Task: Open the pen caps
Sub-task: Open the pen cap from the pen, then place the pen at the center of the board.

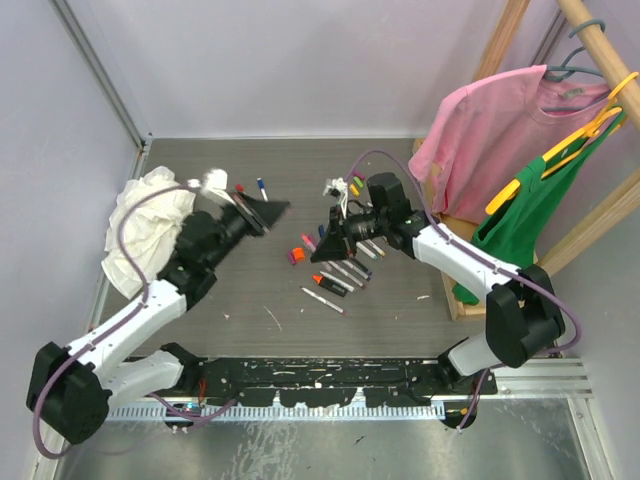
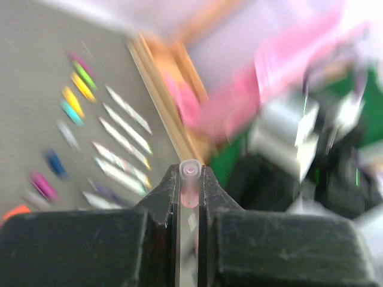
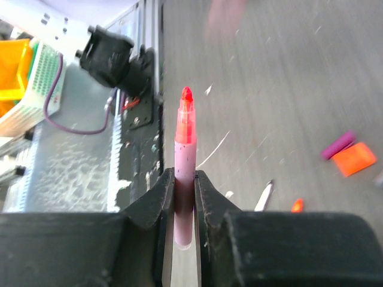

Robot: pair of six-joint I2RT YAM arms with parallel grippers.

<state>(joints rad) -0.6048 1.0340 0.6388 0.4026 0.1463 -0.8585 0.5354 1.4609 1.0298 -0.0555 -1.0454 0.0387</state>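
Crumpled white cloth rag (image 1: pixel 138 215): laid far left on grey table (image 1: pixel 300 165). White-barrelled marker pens (image 1: pixel 345 270): ranged at centre; small plastic pen caps (image 1: pixel 297 256) scattered just left. Wooden clothes rack (image 1: pixel 505 40): stood right.

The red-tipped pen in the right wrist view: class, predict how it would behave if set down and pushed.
The pen is probably stiff: it juts straight from the right gripper, unsupported. It looks slim and plastic, so likely light. Its barrel seems round, so a sideways nudge could roll it.
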